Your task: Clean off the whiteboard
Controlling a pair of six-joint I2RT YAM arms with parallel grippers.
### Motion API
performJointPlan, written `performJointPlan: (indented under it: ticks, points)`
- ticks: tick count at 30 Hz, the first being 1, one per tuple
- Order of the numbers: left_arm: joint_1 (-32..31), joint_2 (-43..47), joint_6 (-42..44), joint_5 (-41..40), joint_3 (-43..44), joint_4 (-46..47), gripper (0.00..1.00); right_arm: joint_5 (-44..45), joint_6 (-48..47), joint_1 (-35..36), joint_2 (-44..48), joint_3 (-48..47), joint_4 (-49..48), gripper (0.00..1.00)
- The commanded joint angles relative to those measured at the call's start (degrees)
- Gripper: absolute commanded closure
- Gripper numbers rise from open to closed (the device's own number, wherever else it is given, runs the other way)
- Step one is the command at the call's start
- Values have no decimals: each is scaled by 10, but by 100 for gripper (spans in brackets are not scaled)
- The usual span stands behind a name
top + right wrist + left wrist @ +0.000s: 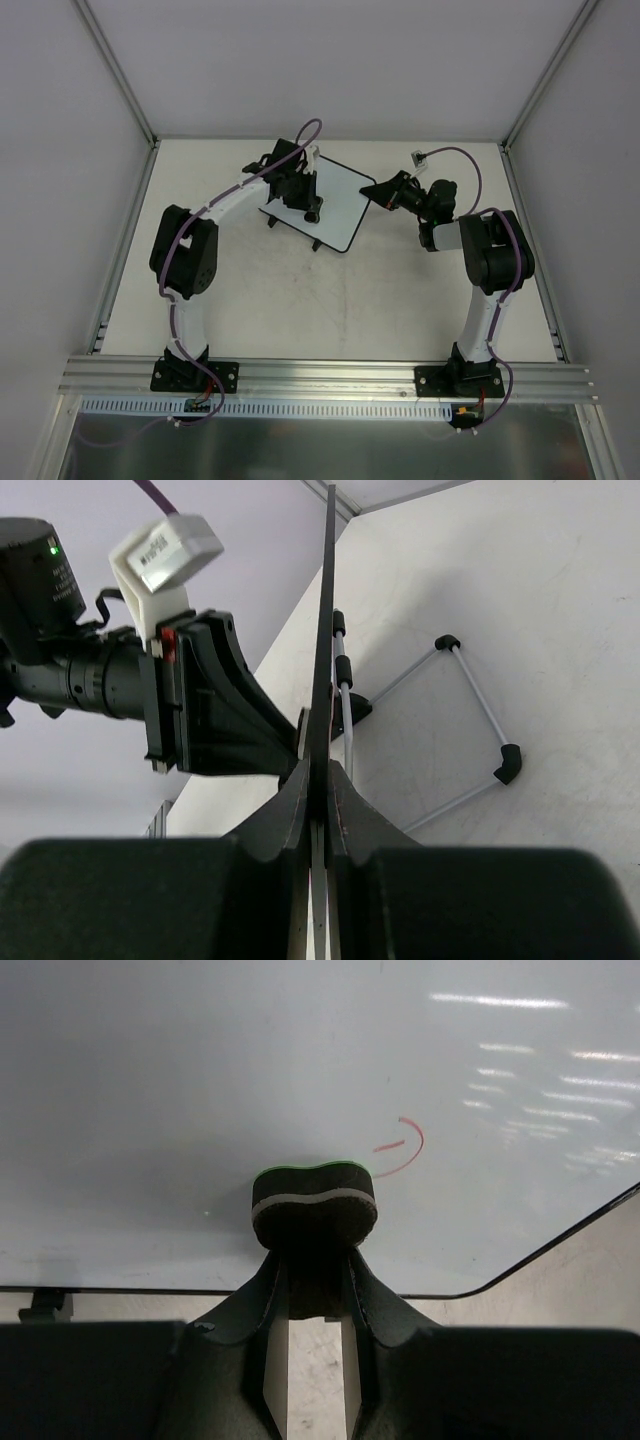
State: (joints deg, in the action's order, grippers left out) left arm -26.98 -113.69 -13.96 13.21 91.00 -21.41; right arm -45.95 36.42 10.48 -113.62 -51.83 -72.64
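The whiteboard [340, 205] stands tilted on its wire stand at the back middle of the table. My left gripper [305, 195] is shut on a dark felt eraser [313, 1203] with a green back, pressed flat against the board face [200, 1090]. A few red curved strokes [405, 1146] remain just right of the eraser. My right gripper [372, 195] is shut on the board's right edge, seen edge-on in the right wrist view [326, 600], with the jaws [322, 775] clamped on both sides. The left gripper also shows there [200, 715].
The board's wire stand [475, 705] with black feet rests on the table behind it. A small white camera [420, 157] with a purple cable is mounted on my right wrist. Aluminium rails [130, 230] and grey walls enclose the table.
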Motion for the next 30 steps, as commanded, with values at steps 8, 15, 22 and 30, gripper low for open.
performJointPlan:
  ticks: [8,15,22,30]
  points:
    - [-47,35,-13,10,-108,-10,100,-47,5,15,38,-7,-152,100]
    - [-48,30,-6,-13,-81,-5,100,-48,4,15,40,-7,-152,100]
    - [-32,10,6,0,7,-9,100,-49,4,15,41,-7,-151,100]
    - [-18,-44,12,-11,104,-27,100,-49,4,15,41,-7,-151,100]
